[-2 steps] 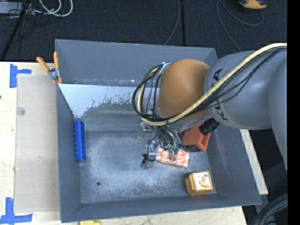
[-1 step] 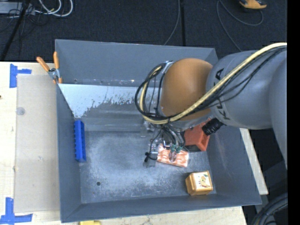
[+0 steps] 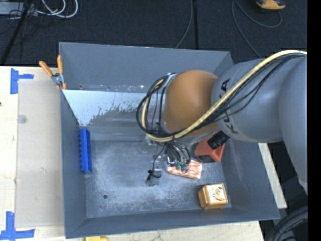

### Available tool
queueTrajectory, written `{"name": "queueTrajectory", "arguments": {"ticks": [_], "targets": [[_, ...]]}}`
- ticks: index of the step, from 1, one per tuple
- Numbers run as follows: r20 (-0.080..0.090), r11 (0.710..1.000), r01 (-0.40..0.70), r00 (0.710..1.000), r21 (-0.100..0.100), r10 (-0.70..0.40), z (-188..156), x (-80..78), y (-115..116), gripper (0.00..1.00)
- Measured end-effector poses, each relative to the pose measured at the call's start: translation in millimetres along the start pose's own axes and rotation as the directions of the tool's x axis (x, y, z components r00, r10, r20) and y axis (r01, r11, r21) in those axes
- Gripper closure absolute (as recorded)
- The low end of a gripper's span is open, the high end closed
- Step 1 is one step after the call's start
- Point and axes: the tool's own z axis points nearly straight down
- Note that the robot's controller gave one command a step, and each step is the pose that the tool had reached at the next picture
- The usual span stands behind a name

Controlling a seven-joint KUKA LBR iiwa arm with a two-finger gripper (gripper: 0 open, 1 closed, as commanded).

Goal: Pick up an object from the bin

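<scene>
— Pincer (image 3: 153, 173) is down low for you, mid-bin (image 3: 100, 87), close to the floor.
— Spread or pressed together?
— You can't tell from up here; the orange wrist cover (image 3: 188, 102) and cables (image 3: 146, 112) hang right over it.
— Nearest thing?
— Pink-orange packet (image 3: 186, 170), lying flat, just beside the pincer on the arm's side. Past it you've got a red block (image 3: 209, 148) with a black part, partly under the arm. Yellow box (image 3: 213, 196) sits toward the lower wall, and the blue bar (image 3: 85, 150) lies well apart, along the left wall.
</scene>
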Motion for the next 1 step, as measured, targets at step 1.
{"name": "queueTrajectory", "arguments": {"ticks": [1], "targets": [[-0.005, 0.964, 0.267, 0.964, 0.007, -0.267, -4.4, 5.1, -31.8, 0.0]]}}
